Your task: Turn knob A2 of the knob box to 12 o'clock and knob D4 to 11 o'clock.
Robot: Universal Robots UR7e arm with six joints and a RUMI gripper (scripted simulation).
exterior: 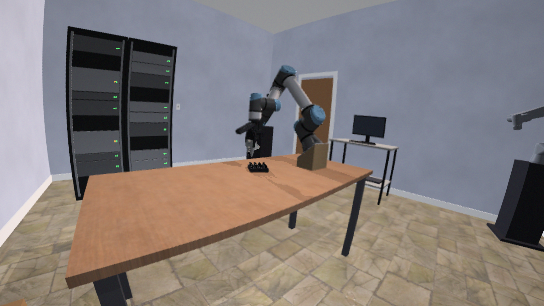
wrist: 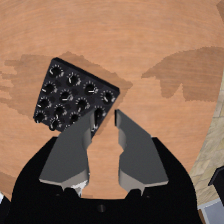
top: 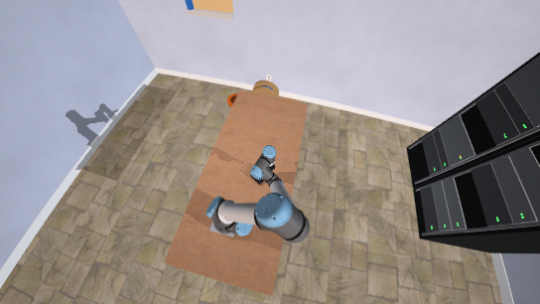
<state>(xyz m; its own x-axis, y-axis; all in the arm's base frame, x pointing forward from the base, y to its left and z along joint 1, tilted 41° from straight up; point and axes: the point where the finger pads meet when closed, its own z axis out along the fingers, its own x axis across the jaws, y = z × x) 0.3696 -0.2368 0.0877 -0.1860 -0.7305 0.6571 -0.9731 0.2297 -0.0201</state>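
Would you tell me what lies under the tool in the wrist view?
Under the tool is bare wooden table and the near corner of the knob box. The tool's left finger covers that corner's knobs, so their settings cannot be read. The tool holds nothing.
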